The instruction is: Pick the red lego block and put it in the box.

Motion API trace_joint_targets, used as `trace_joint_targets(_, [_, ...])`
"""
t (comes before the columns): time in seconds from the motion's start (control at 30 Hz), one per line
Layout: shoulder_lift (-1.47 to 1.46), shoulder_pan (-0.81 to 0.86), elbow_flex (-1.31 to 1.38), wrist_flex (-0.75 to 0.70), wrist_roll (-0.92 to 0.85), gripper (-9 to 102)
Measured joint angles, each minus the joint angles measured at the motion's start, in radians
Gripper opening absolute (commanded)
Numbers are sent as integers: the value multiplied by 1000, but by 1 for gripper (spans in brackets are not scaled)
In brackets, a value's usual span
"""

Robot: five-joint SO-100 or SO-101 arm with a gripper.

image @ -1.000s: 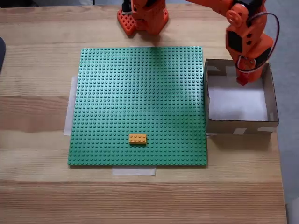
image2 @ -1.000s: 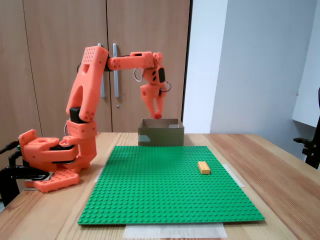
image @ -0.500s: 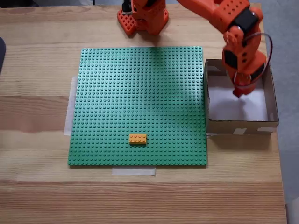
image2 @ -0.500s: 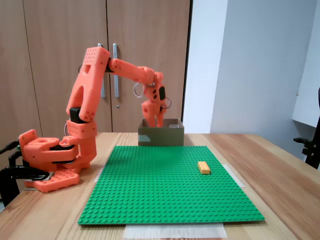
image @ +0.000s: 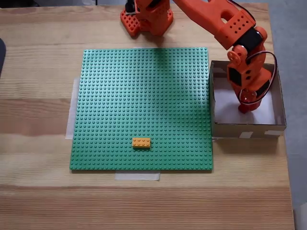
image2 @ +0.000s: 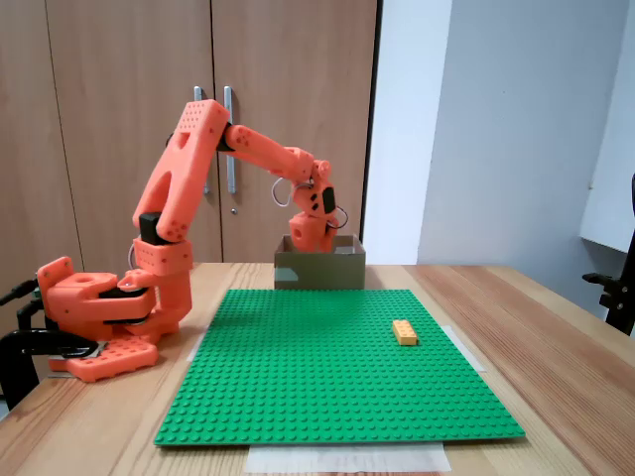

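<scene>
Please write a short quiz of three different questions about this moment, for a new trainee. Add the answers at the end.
1. True or false: the gripper is inside the box.
2. Which colour is the brick lying on the green baseplate? A) blue B) yellow-orange C) white
3. Fill the gap: in the top-down fixed view, the box stands to the ___ of the baseplate.

Key: 1 true; 2 B; 3 right.
</scene>
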State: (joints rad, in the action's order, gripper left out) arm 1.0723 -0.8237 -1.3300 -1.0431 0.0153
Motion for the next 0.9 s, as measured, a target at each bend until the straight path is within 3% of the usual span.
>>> trace_joint_targets(0.17, [-2,18,0,5,-15,-1])
trace_joint_targets(0.4, [-2,20,0,3,-31,13])
trace_joint_targets(0.9, [101,12,-67,28,-37,13])
